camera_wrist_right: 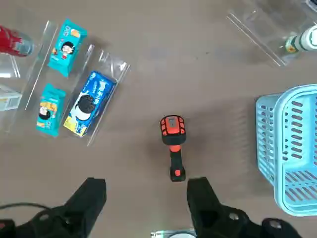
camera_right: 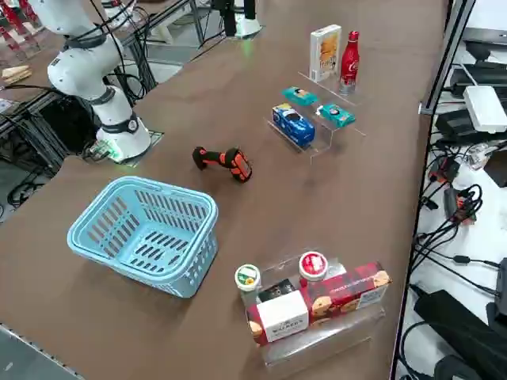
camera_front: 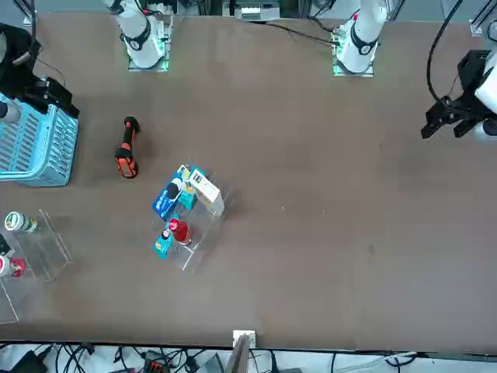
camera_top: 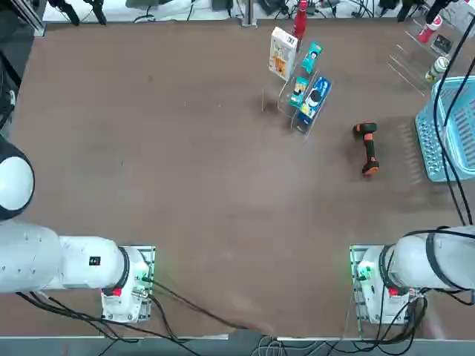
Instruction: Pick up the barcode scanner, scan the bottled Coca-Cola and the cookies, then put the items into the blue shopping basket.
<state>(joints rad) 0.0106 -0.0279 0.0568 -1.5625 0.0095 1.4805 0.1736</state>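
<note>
The barcode scanner (camera_top: 367, 148) (camera_right: 223, 161), black with orange trim, lies on the brown table between the clear rack and the blue shopping basket (camera_top: 434, 148) (camera_right: 190, 269). In the wrist view my right gripper (camera_wrist_right: 146, 186) hangs open and empty high above the table. The scanner (camera_wrist_right: 173, 144) lies below it, its handle end pointing back between the fingers. The red bottled Coca-Cola (camera_right: 349, 62) (camera_top: 300, 18) and the white cookies box (camera_right: 325, 52) (camera_top: 282, 53) stand upright side by side at the far end of the rack. The basket (camera_front: 39, 148) is empty.
The clear stepped rack (camera_right: 313, 131) also holds a blue packet (camera_right: 291, 123) and two small teal packets (camera_right: 336, 115). Beside the basket, a second clear stand (camera_right: 317, 332) carries a red-and-white bottle (camera_right: 313, 265), a green-capped bottle (camera_right: 247, 277) and red boxes. Cables run along the table's edges.
</note>
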